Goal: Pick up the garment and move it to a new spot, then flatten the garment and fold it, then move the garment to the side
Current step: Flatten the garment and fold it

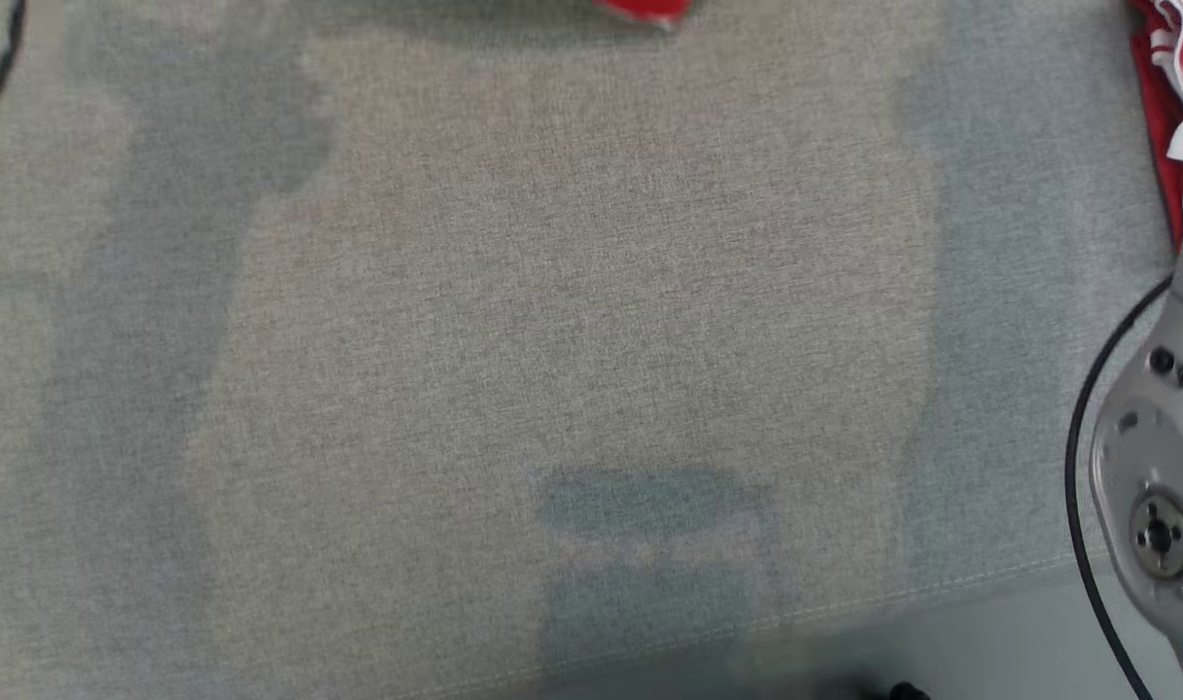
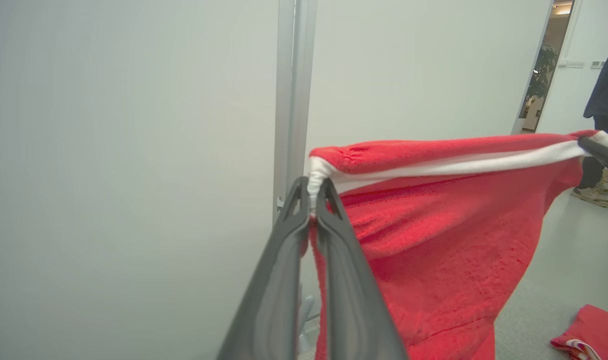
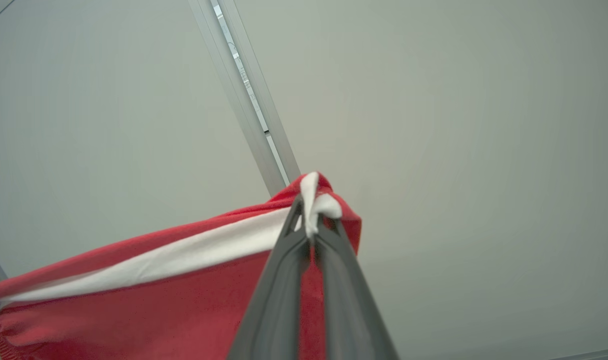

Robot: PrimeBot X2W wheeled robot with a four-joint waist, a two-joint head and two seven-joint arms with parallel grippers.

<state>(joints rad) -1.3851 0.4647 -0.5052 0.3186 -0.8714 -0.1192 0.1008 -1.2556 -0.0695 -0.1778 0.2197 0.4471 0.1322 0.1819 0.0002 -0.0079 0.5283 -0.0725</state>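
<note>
Against a pale wall (image 2: 134,150), left gripper (image 2: 313,194) and right gripper (image 3: 311,224) clamp the fleecy red-and-white garment (image 2: 433,240).

Head cam down on grey surface (image 1: 591,292), wrist cams close, share garment (image 2: 433,240)

Cloth surface (image 1: 552,321) open mid-span; red fabric (image 1: 1150,107), forearm (image 1: 1160,467) right edge.

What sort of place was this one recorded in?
Likely an office or lab room, not a home: plain pale partition walls joined by a metal post, a doorway with a potted plant beyond, and a grey fabric-covered work surface.
</note>
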